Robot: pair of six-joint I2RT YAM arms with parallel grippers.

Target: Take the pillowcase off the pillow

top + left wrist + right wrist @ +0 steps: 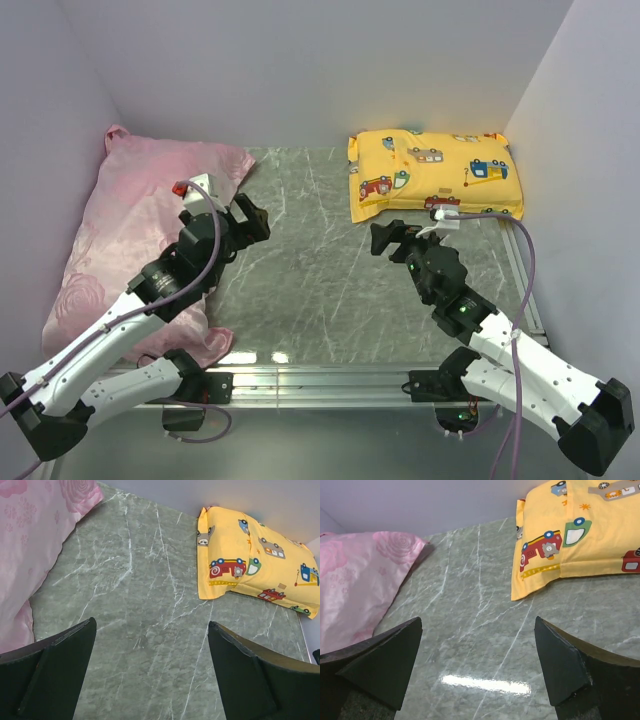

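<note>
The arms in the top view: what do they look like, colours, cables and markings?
Both the left arm and right arm have white links with black joints and bases. A lilac cable runs along each. The left gripper and right gripper are black, with wedge-shaped fingers. Small green lights dot the right arm.

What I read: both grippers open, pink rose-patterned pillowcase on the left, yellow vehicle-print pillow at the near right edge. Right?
No: the yellow vehicle-print pillow lies at the far right, by the back wall, per the top external view. Left gripper and right gripper open, pink rose-patterned pillowcase left: correct.
</note>
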